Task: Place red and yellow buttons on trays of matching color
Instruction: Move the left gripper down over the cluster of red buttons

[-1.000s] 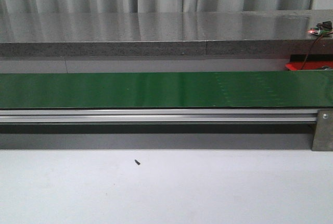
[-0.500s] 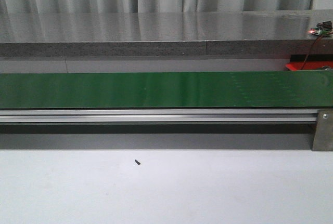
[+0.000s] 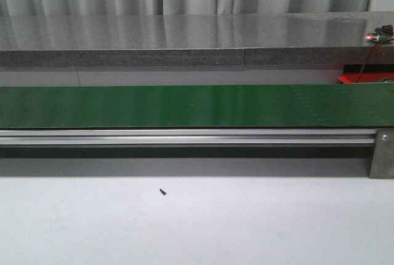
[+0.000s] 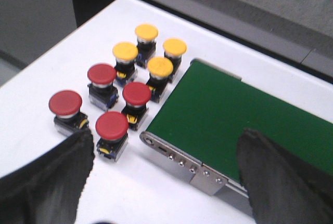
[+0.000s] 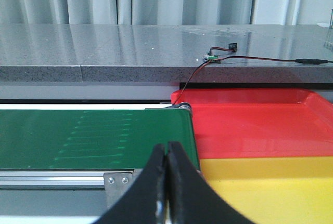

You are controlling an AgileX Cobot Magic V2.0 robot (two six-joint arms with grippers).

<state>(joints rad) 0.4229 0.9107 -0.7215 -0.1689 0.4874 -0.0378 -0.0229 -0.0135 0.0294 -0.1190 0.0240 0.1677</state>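
faint markings on the green conveyor belt (image 3: pixel 197 106) have drifted rightward. left tool (image 4: pixel 166 182), wide open and empty, hovers near the red buttons (image 4: pixel 111 125) and yellow buttons (image 4: pixel 159 67) at the worktop (image 4: pixel 47 78) edge; picking one is likely next. right tool (image 5: pixel 166 182), closed and empty, waits by the red tray (image 5: pixel 250 125) and yellow tray (image 5: pixel 270 187).

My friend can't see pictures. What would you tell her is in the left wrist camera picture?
Eight push buttons stand in a cluster on a white table: four red buttons nearer the camera, four yellow buttons behind them. Beside them lies the end of a green conveyor belt. The open left gripper shows as two dark fingers at the picture's lower corners.
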